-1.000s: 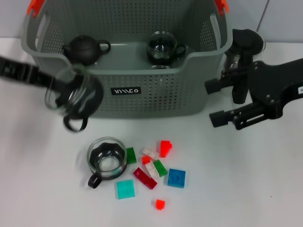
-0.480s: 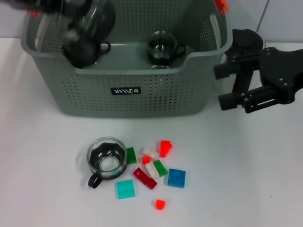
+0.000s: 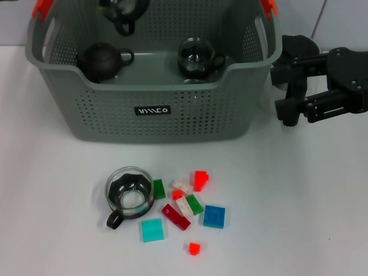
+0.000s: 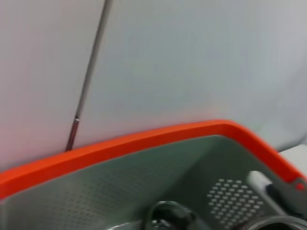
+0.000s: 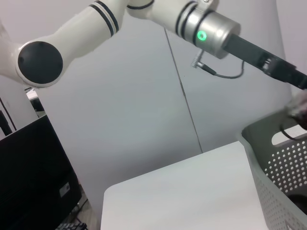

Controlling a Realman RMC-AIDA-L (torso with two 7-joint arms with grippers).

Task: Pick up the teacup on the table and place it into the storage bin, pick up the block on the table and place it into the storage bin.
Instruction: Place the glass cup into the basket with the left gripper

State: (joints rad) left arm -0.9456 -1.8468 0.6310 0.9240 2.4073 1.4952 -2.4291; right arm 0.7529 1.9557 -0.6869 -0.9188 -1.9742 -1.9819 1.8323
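Observation:
The grey-green storage bin (image 3: 155,123) stands at the back of the table. A glass teacup (image 3: 123,10) hangs over the bin's back left part, at the head view's top edge. My left gripper (image 5: 300,104) is shut on it, seen only as a blur in the right wrist view. A second glass teacup (image 3: 130,194) stands on the table in front of the bin. Several small coloured blocks (image 3: 184,206) lie to its right. My right gripper (image 3: 286,93) hovers open and empty beside the bin's right end.
Inside the bin sit a dark teapot (image 3: 101,61) and another glass cup (image 3: 198,56). Orange-red clips (image 3: 41,8) mark the bin's handles. A dark round object (image 3: 300,47) lies behind the right gripper. White table spreads around the blocks.
My left arm has carried the teacup from in front of the bin's left side up and over its rim to the back. The right gripper has drifted right and slightly up.

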